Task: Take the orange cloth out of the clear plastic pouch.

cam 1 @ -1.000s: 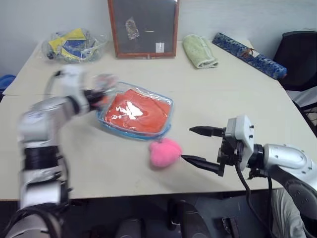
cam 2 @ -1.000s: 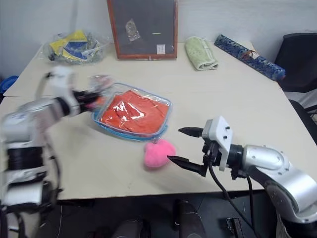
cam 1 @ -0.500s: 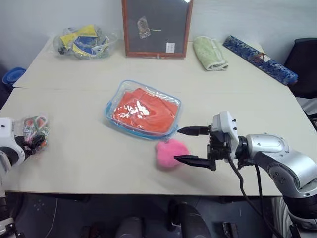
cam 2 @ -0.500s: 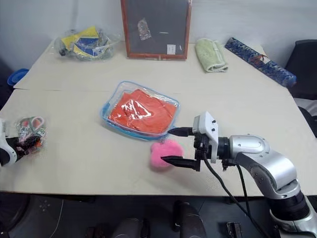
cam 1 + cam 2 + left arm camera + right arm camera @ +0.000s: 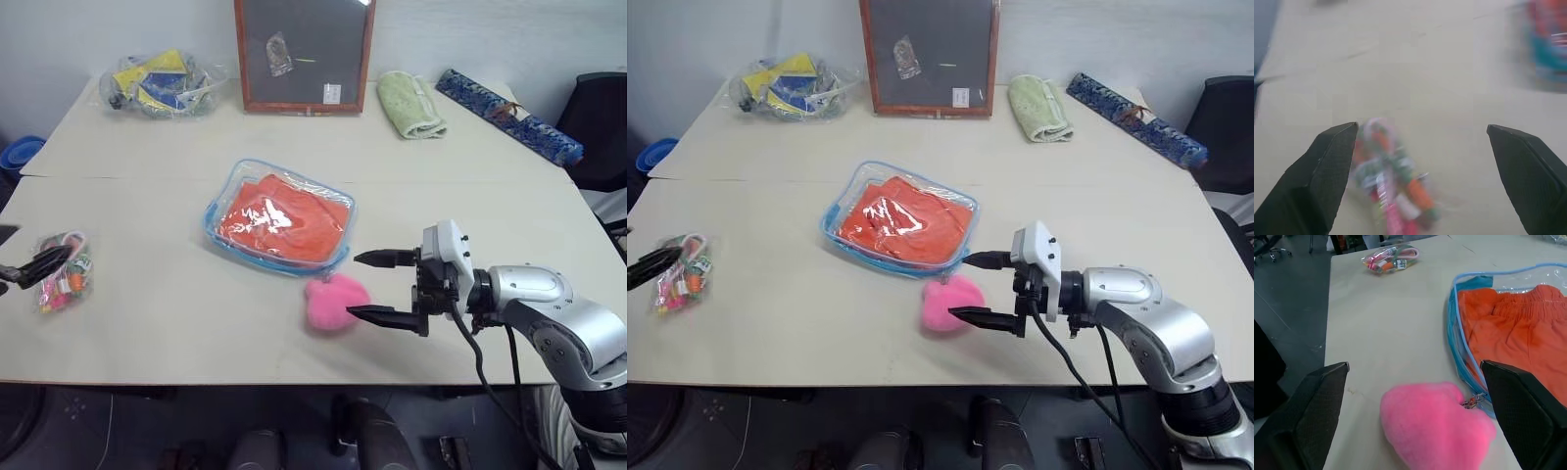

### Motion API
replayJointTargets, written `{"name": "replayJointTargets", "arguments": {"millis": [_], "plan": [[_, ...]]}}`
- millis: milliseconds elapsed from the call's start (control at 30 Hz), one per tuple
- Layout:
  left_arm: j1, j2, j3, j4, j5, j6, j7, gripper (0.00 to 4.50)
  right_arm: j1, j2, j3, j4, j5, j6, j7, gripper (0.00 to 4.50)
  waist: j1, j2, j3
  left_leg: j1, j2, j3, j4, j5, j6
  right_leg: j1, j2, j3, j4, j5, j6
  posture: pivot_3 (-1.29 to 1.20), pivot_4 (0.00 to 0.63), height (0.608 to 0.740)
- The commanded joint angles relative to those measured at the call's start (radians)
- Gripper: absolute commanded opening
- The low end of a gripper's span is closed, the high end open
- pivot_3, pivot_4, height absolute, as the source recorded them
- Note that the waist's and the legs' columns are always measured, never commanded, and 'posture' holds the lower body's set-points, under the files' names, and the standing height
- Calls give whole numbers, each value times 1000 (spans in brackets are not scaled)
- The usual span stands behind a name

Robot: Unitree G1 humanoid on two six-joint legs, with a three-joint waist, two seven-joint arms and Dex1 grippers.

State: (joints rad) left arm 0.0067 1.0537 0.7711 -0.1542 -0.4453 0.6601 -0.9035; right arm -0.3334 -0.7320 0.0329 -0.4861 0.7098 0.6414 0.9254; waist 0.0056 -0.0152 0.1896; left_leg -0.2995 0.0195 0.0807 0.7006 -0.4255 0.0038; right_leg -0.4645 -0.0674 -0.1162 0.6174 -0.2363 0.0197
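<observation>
The orange cloth [image 5: 284, 220] lies folded inside the clear pouch [image 5: 277, 216], which rests flat near the middle of the counter [image 5: 460, 186]; the cloth fills most of the pouch and no part of it sticks out.

The right gripper [image 5: 374, 287] hovers just off the pouch's near right corner with its jaws spread wide and nothing between them. A pink plush [image 5: 336, 302] sits on the counter just in front of the pouch, beside the lower finger; whether the two touch I cannot tell.

The left gripper [image 5: 1420, 171] is at the counter's left edge, well apart from the pouch, jaws released. A small packet of colourful bits [image 5: 61, 274] lies on the counter right by its fingertips, not gripped.

Along the far side stand a framed board [image 5: 302, 54], a bag of yellow and blue items [image 5: 157, 83], a green towel [image 5: 409, 103] and a blue patterned roll [image 5: 509, 116].
</observation>
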Motion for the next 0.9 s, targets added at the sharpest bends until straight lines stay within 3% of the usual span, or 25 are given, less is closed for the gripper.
{"name": "replayJointTargets", "arguments": {"millis": [33,167,400,733,833,900], "plan": [[-57,75,-174,-10,65,-196,-88,4486,22,-5,-43,-56,15,9,-28,4500,0,1,1,0,0,0,0,0,0,0,0,0,0,0,0,0,150,740],[-263,102,-480,130,267,-491,-88,4486,41,-7,-55,-78,15,17,-55,4500,2,3,2,0,-1,1,0,0,0,0,1,1,1,0,0,0,150,740],[-699,-27,-858,590,575,-1081,-109,4486,120,-12,-115,-147,33,28,-114,4500,1,3,1,-2,0,6,-1,0,0,-1,5,0,3,0,0,0,150,740],[-981,-197,-1021,992,715,-1360,-75,4486,199,-5,-156,-220,38,34,-198,4500,-3,1,1,-2,-1,12,0,0,2,-1,5,1,3,1,2,0,150,740],[-987,-211,-1032,1034,718,-1400,-85,3891,215,-6,-160,-233,38,33,-216,4500,-4,1,1,-2,-1,13,0,0,2,-1,5,1,3,1,2,0,150,740],[-987,-217,-1025,1045,720,-1400,-74,3253,232,-7,-170,-242,44,33,-224,4500,-4,1,1,-1,-1,12,0,0,3,-1,5,1,3,1,2,0,150,740]]}}
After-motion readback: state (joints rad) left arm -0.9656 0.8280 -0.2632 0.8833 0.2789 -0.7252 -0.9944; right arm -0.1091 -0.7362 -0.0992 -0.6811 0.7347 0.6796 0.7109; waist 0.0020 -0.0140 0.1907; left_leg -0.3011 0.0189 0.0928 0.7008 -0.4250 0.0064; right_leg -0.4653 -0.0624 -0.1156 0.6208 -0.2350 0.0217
